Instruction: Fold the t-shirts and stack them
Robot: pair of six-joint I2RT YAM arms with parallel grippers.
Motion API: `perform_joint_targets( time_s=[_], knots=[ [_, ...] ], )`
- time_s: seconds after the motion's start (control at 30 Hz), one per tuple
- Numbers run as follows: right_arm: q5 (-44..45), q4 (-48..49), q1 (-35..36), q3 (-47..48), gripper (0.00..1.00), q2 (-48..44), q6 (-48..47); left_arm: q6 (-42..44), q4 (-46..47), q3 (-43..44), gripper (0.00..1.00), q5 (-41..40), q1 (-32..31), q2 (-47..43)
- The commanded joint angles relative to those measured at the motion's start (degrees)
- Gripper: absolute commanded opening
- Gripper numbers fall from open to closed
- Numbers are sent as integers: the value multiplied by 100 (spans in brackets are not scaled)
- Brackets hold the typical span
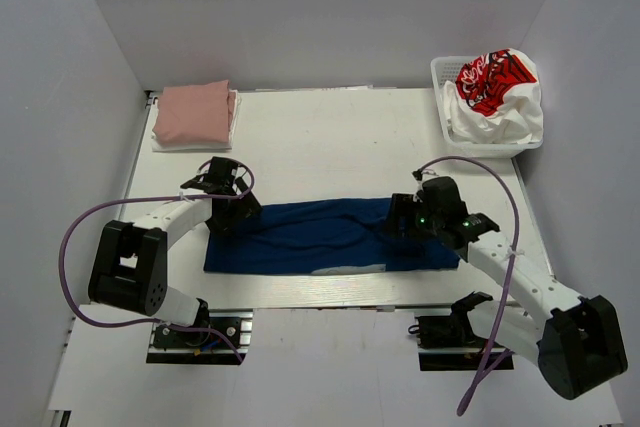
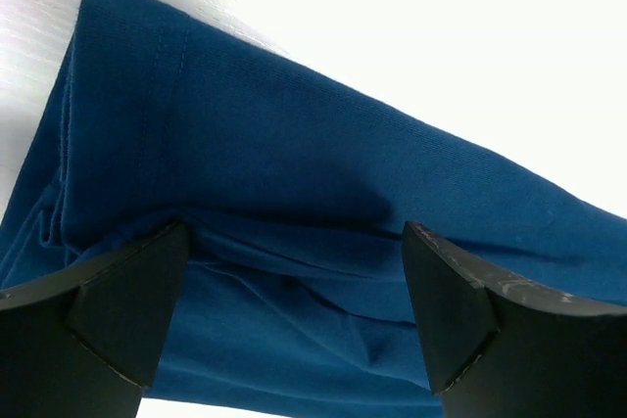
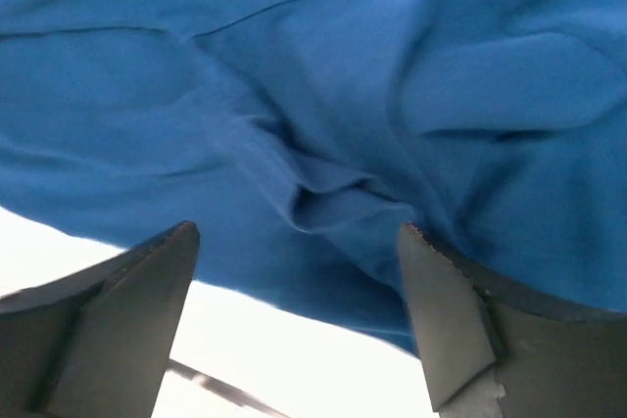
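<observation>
- White walls are seen around a white worktop (image 1: 330, 137).
- A navy t-shirt (image 1: 320, 232) is laid on the worktop as a long folded strip, stretched from the left gripper (image 2: 294, 281) to the right gripper (image 3: 299, 271).
- The left gripper is held wide open over the left end of the strip. A stitched hem and some soft folds are seen under and between its fingers, and nothing is pinched.
- The right gripper is opened too, low over the right end of the strip. A small crease of the blue cloth lies between its fingers without being clamped.
- A pink t-shirt (image 1: 193, 112), folded, is placed well beyond the left gripper, at the far corner of the worktop.
- A white t-shirt with red graphic (image 1: 497, 97) is heaped in a white basket (image 1: 438, 82), well beyond the right gripper.
</observation>
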Motion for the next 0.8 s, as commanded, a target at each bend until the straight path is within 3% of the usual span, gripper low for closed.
perform_joint_targets(
  time_s=[0.0,0.1,0.23,0.4,0.63,0.77],
  knots=[
    [772,-123,-31,130,90,-166,38,28,-85,-142,100,-386,25,28],
    [847,-71,-14,393,90,-43,-76,28,-138,-142,100,-438,25,28],
    [49,491,12,508,90,386,-699,80,-138,-90,100,-439,25,28],
    [-181,1159,30,526,90,836,-832,80,-138,-37,100,-439,25,28],
    [-1201,1231,232,237,90,1161,-754,80,-191,15,100,-491,25,28],
    [-1974,757,774,174,90,1154,-560,80,-191,69,100,-553,25,28]
  ],
)
